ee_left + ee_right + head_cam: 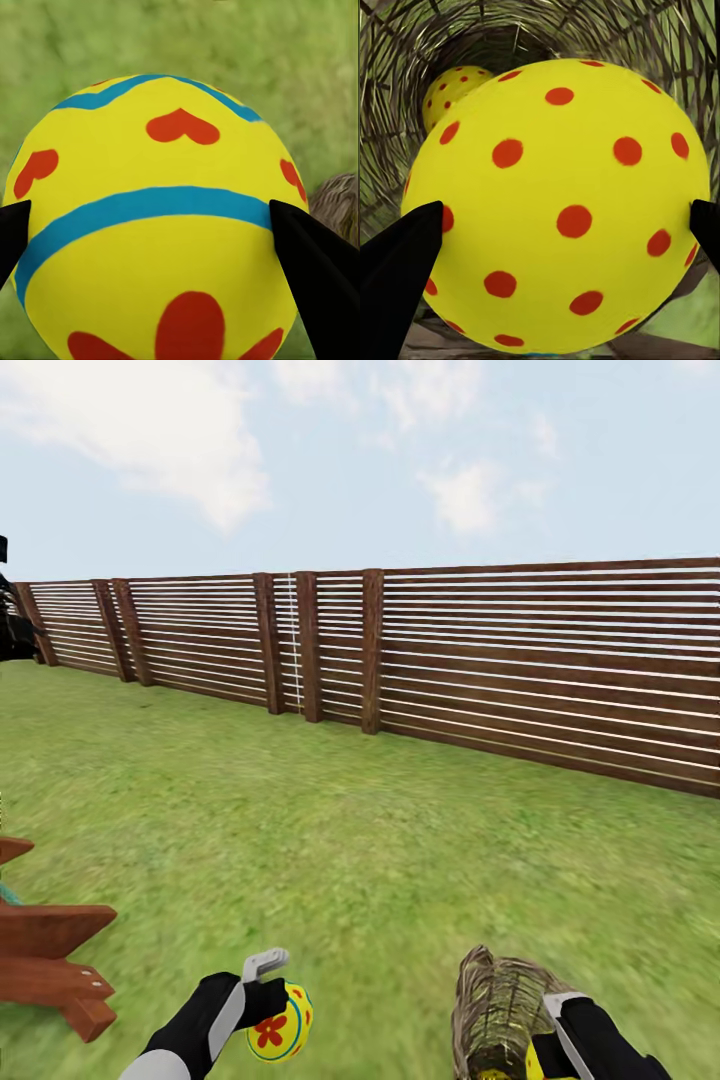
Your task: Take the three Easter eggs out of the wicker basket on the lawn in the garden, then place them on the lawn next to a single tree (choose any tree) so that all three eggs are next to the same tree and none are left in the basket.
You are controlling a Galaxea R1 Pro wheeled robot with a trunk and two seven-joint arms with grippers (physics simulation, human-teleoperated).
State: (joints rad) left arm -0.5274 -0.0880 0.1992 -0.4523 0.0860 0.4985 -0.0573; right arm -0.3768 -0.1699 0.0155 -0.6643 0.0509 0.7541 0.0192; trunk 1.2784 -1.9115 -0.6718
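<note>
One Easter egg (161, 225), yellow with blue bands and red hearts, sits clenched between the two dark fingers (319, 277) of the left tool (272, 985), above the lawn (350, 830). A second egg (559, 202), yellow with red dots, is grasped by the right tool (545, 1035) at the mouth of the wicker basket (495, 1010), which lies tipped on the grass. A third dotted egg (454, 94) rests deeper inside the basket. Behind stands the brown slat fence (450, 650) of the garden, and a red-brown wooden object (55, 960) is at the left.
</note>
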